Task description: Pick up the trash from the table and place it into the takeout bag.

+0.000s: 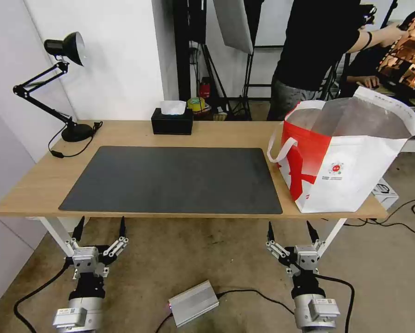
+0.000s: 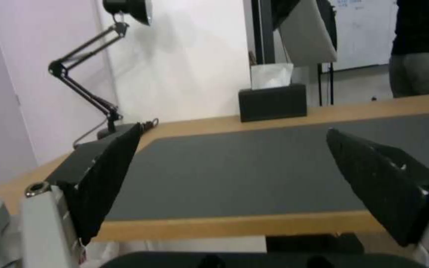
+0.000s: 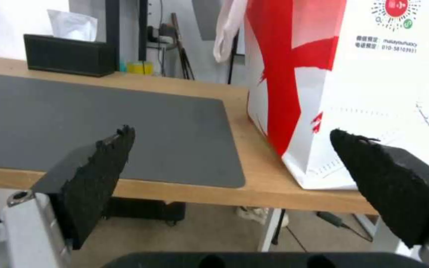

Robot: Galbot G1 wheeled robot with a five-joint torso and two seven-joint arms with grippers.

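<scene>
The long light-wood table (image 1: 45,180) carries a dark grey mat (image 1: 173,178) with nothing on it. The trash is out of view. At the table's right end stands the white and red takeout bag (image 1: 350,166), its mouth open and the silver lining showing. The bag's red-marked side (image 3: 373,93) fills much of the right wrist view. My left gripper (image 1: 101,221) hangs open in front of the front edge, left of centre, and faces the mat (image 2: 254,167). In front of the front edge near the bag, my right gripper (image 1: 289,226) is also open and holds nothing.
A black tissue box (image 1: 172,121) sits at the back middle of the table. A black desk lamp (image 1: 66,88) stands at the back left corner with its cord on the wood. On the floor between my arms lies a silver box (image 1: 193,303) with cables.
</scene>
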